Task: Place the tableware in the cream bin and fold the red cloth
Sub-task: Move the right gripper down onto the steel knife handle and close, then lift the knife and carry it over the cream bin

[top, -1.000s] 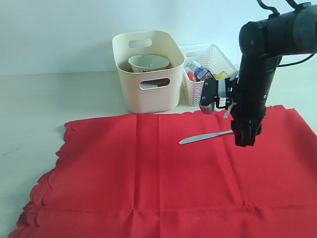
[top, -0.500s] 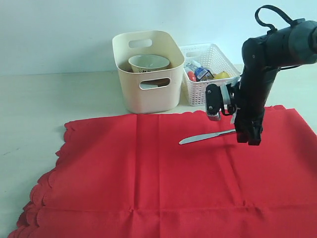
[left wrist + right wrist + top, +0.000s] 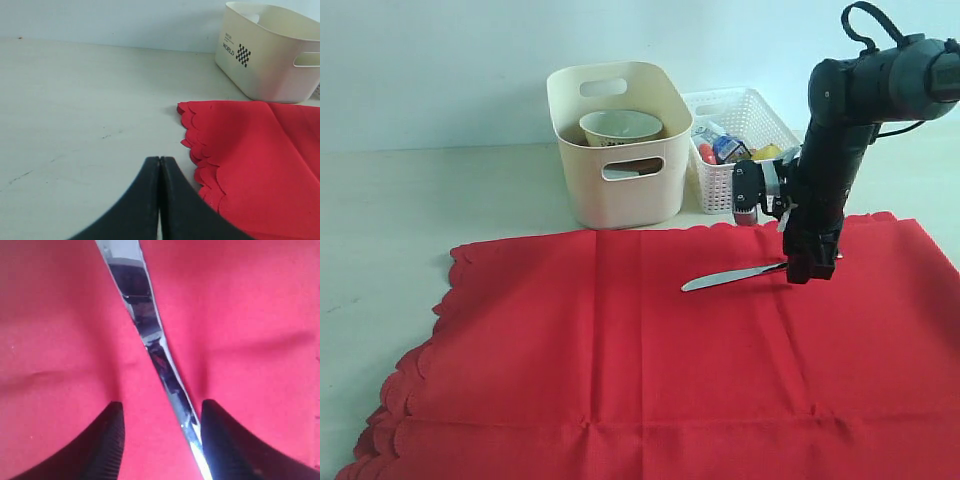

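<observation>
The red cloth [image 3: 650, 350] lies spread flat over the table's front. A silver knife [image 3: 730, 276] rests on it right of centre. My right gripper [image 3: 809, 272] points straight down over the knife's handle end. It is open, with the knife [image 3: 150, 335] running between its two fingers close to one of them, the tips down at the cloth [image 3: 60, 330]. The cream bin [image 3: 618, 140] stands behind the cloth with a pale bowl [image 3: 620, 126] inside. My left gripper [image 3: 159, 161] is shut and empty, well above bare table beside the cloth's scalloped corner [image 3: 240, 150].
A white lattice basket [image 3: 740, 140] with toy foods and a small carton stands right of the cream bin [image 3: 270, 55]. Bare pale tabletop [image 3: 420, 210] stretches to the left and behind the cloth. The right arm's dark body [image 3: 840, 130] rises above the cloth's far right part.
The right gripper has shifted slightly back and toward the knife handle, now straddling it. The knife and cloth have not moved, and the left gripper is not seen earlier.
</observation>
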You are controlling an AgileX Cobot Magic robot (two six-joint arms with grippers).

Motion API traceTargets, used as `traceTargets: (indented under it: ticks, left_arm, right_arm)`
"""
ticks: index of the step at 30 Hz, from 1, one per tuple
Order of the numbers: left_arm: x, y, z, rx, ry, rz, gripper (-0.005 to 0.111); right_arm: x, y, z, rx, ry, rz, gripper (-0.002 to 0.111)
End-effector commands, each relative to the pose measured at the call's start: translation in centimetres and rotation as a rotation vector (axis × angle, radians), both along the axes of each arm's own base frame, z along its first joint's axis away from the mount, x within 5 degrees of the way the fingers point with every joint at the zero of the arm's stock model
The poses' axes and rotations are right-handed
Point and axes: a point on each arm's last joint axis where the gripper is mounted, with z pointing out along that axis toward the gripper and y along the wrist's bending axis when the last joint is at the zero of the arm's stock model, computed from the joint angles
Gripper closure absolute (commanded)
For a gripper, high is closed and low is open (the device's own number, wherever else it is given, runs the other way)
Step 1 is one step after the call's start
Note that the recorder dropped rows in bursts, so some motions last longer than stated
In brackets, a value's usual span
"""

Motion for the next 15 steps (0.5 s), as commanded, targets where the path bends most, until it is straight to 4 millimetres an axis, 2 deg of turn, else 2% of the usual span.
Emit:
traceTargets:
  ticks: [1, 4, 5, 6, 7, 8, 12, 15]
  left_arm:
    - [0.0, 0.0, 0.0, -0.001, -0.009, 0.0, 0.107]
    - [0.0, 0.0, 0.0, -0.001, -0.009, 0.0, 0.107]
    - [0.0, 0.0, 0.0, -0.001, -0.009, 0.0, 0.107]
    - [0.0, 0.0, 0.0, -0.001, -0.009, 0.0, 0.107]
    - [0.0, 0.0, 0.0, -0.001, -0.009, 0.0, 0.107]
    - [0.0, 0.0, 0.0, -0.001, -0.009, 0.0, 0.107]
    - [0.0, 0.0, 0.0, -0.001, -0.009, 0.0, 0.107]
    - [0.0, 0.0, 0.0, -0.001, -0.009, 0.0, 0.107]
  right_arm:
    - [0.6, 0.0, -0.8, 0.003, 0.007, 0.004, 0.062]
    - [0.8, 0.0, -1.5, -0.003, 0.001, 0.017, 0.067]
    - [0.8, 0.0, -1.5, -0.003, -0.001, 0.037, 0.079]
    - [0.9, 0.0, -1.5, -0.006, -0.004, 0.038, 0.085]
    - [0.9, -0.2, -1.5, -0.024, -0.007, 0.048, 0.101]
    - [0.9, -0.3, -1.5, -0.032, -0.009, 0.051, 0.106]
    - [0.8, -0.2, -0.8, -0.023, -0.006, -0.026, 0.108]
    - [0.1, 0.0, 1.3, -0.001, 0.013, -0.047, 0.108]
